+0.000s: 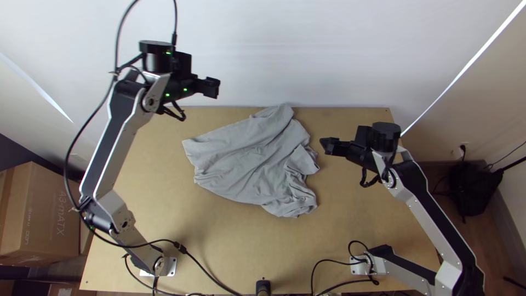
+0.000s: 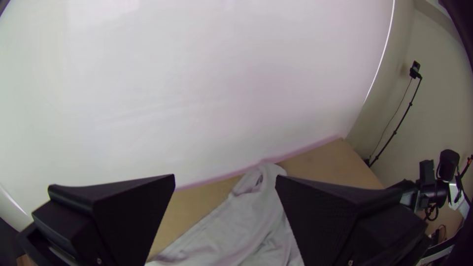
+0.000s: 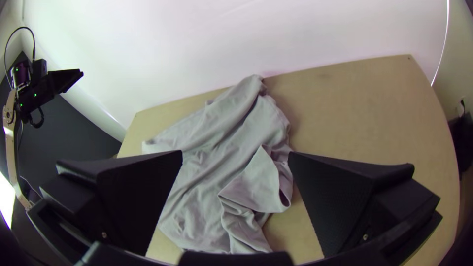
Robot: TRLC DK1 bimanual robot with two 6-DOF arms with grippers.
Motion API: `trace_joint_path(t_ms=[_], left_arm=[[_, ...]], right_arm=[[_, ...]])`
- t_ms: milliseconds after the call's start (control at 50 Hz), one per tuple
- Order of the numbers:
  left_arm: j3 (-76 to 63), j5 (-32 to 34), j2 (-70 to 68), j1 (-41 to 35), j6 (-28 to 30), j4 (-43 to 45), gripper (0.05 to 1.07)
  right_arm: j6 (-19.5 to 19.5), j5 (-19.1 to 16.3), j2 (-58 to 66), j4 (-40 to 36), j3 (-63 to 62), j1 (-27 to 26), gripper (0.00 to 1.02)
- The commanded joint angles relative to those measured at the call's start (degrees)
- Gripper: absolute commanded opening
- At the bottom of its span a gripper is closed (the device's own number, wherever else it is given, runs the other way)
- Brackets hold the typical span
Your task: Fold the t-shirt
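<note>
Folding the t-shirt: no finished fold that I can make out. I'd call it the opening step, flattening and picking grip spots.
T-shirt (image 1: 241, 161): lies mid-table, towards the far edge; loosely spread on the left, bunched and creased on the right. A flap (image 3: 253, 184), maybe a sleeve, is turned over on the right side.
Table (image 1: 356, 219): carries the shirt; the cloth's far tip reaches about the far edge.
Left pincer (image 2: 225, 176): fingers apart, nothing between them. It's up past the table's far left, off the cloth.
Right pincer (image 3: 236, 152): fingers apart too, no cloth held. Sits above the table, just right of the shirt.
Next move: I'd lower the right pincer onto the turned flap, swing the left one back over the shirt's left end, then pull the bunched side out flat before folding.
Risk: a pinch through several layers would drag the heap along instead of opening it.
Cardboard box (image 1: 52, 211): beyond the table's left side, lettering on its side. I'm not reading it off.
Shirt print: none I can make out.
</note>
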Motion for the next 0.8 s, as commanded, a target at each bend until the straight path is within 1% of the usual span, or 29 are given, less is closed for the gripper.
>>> trace_joint_path(t_ms=[0, 60, 180, 240, 260, 380, 420, 500, 580, 720, 760, 780], left_arm=[[1.8, 0.0, 2.9, -0.7, -3.3, 2.4, 1.03], [1.8, 0.0, 4.3, -1.0, -4.7, 4.2, 1.03], [1.8, 0.0, 6.6, -1.0, -6.2, 5.4, 1.03], [1.8, 0.0, 7.5, -1.0, -7.3, 5.5, 1.03], [1.8, 0.0, 7.7, -1.0, -7.4, 5.5, 1.03], [1.8, 0.0, 8.7, -0.7, -7.8, 6.2, 1.03], [1.8, 0.0, 8.8, -0.5, -7.8, 6.6, 1.03], [1.8, 0.0, 9.1, -0.2, -7.8, 6.7, 1.03], [1.6, 0.0, 9.2, 0.2, -7.8, 6.7, 1.03], [1.4, 0.0, 9.1, 1.1, -8.4, 6.5, 1.03], [1.4, 0.1, 9.1, 1.7, -8.6, 6.5, 1.03], [1.4, 0.0, 9.1, 1.8, -8.7, 6.4, 1.03]], right_arm=[[5.0, -1.0, 2.3, -0.3, -1.2, 1.4, 0.99], [7.2, -1.4, 4.1, -0.3, -1.6, 2.2, 0.99], [8.4, -2.5, 8.5, -3.4, -0.1, 4.9, 0.99], [10.4, -3.6, 10.2, -3.6, -0.3, 6.2, 0.99], [10.7, -4.1, 10.6, -3.5, -0.4, 6.8, 0.99], [10.3, -4.0, 14.1, -3.6, -1.1, 9.1, 0.98], [10.2, -4.0, 15.4, -4.0, -0.9, 9.4, 0.95], [10.2, -4.0, 18.6, -5.8, 0.1, 10.5, 0.93], [10.1, -4.1, 22.2, -8.3, 1.3, 11.5, 0.82], [10.1, -4.1, 25.7, -9.3, 1.4, 11.9, 0.81], [9.8, -4.1, 26.1, -9.2, 1.3, 12.4, 0.78], [9.8, -4.1, 26.2, -9.1, 1.3, 12.5, 0.75]])
